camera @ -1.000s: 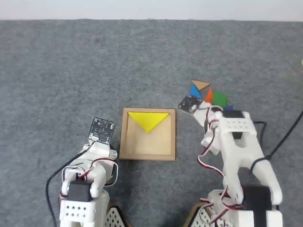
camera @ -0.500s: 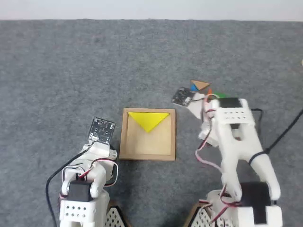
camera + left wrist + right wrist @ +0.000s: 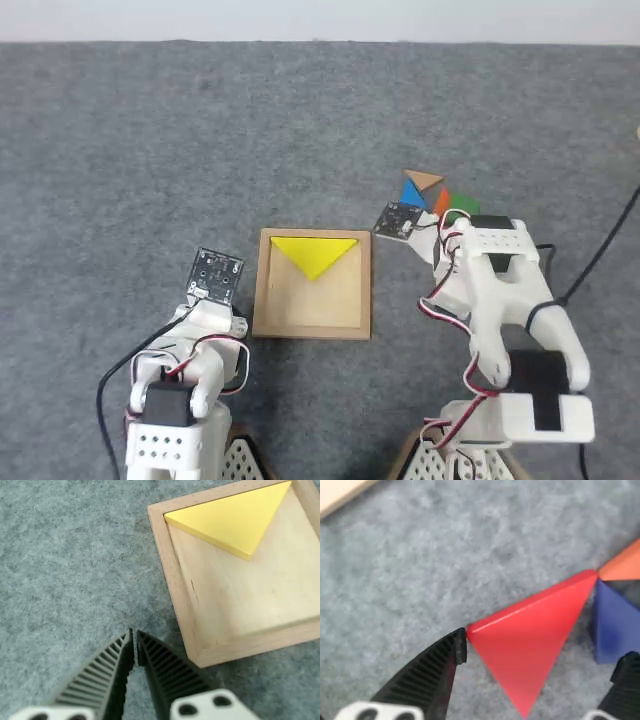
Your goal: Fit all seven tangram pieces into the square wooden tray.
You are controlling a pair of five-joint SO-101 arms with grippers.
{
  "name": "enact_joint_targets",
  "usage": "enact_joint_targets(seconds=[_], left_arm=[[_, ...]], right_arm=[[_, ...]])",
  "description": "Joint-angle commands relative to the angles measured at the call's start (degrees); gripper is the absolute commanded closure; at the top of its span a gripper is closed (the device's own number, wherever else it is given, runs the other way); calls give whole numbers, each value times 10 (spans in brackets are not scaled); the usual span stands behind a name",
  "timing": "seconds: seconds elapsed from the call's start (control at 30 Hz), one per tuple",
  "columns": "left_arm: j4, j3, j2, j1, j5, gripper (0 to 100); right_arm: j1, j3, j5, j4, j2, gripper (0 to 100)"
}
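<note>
**Right arm swings back onto the loose pieces; left arm hasn't budged**

Vs. 0.5 s ago, the right arm [image 3: 500, 290] has swung back toward its own side and a bit nearer its base. Its wrist board is again approx. where it sat 1 s ago, at the near edge of the loose-piece cluster. Left arm [image 3: 190, 370], tray and yellow piece hold the same spots across all three high frames.

Right gripper [image 3: 542, 655]: jaws spread wide, nothing gripped. The red triangle [image 3: 530, 650] lies flat on the grey carpet [image 3: 150, 150] btwn the fingers. One fingertip [image 3: 457, 647] touches its corner; the other finger is apart from it, w/ carpet btwn.

Crowding it: a dark blue piece [image 3: 612, 625] sits just beside the red triangle's far point and close to that second finger. An orange piece [image 3: 625, 565] meets them at the same corner.

From above, a tan triangle [image 3: 424, 179], a light blue triangle [image 3: 410, 192] and a green piece [image 3: 462, 207] bunch together just beyond the right wrist. The arm covers the cluster's near part.

The wooden tray [image 3: 262, 300] lies btwn the two arms, well apart from the cluster w/ carpet btwn. The yellow triangle [image 3: 313, 252] lies in it, long edge along the far wall, point toward the centre.

Left gripper [image 3: 132, 640]: fingers pressed together, holding nothing. It hangs over the carpet just beside the tray's near corner on the left arm's side.
</note>
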Motion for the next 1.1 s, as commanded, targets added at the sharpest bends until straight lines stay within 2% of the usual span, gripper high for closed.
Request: enact_joint_targets(seconds=[0.0,0.23,0.33,0.57,0.7,0.87,1.07], left_arm=[[3,-3,-5,-4,3,985],[3,-3,-5,-4,3,985],[3,-3,-5,-4,3,985],[3,-3,-5,-4,3,985],[3,-3,-5,-4,3,985],[3,-3,-5,-4,3,985],[3,-3,-5,-4,3,985]], right_arm=[[7,-3,-44,-31,15,567],[7,-13,-135,-47,55,572],[7,-18,-161,-45,58,635],[7,-18,-166,-44,58,769],[5,-17,-167,-43,56,779],[-10,-25,-178,13,50,779],[-29,-27,-200,29,-20,779]])
